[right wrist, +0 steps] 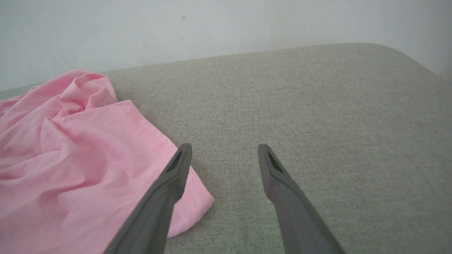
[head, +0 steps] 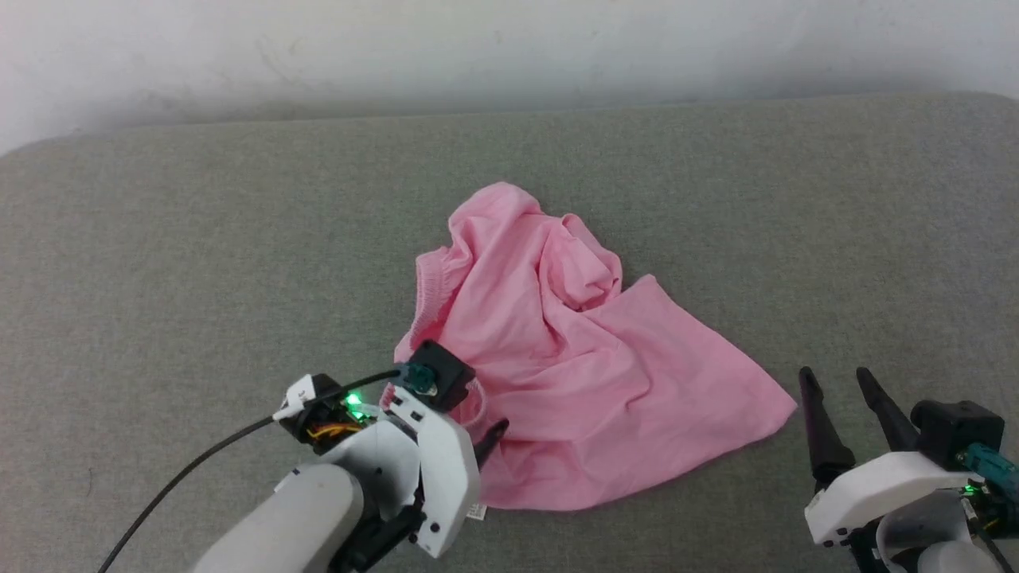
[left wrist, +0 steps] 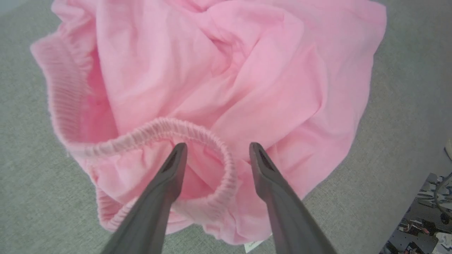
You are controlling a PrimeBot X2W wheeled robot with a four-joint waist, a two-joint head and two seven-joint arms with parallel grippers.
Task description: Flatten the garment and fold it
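The garment (head: 573, 358), light pink shorts, lies crumpled in the middle of the grey padded surface. Its gathered waistband (left wrist: 197, 130) curls at the near left, and a small white label (head: 475, 512) peeks out at the near edge. My left gripper (left wrist: 218, 145) hovers over that near-left part. It is open, and its two fingers straddle a loop of the waistband without pinching it. My right gripper (head: 833, 372) stands open just right of the garment's right corner (right wrist: 197, 201). Its left finger (right wrist: 176, 173) is clear of the hem, and nothing is between its fingers.
The grey fabric surface (head: 199, 239) stretches wide on every side of the garment. Its rounded far edge meets a white wall (head: 509, 48). A black cable (head: 183, 469) trails from my left wrist toward the lower left.
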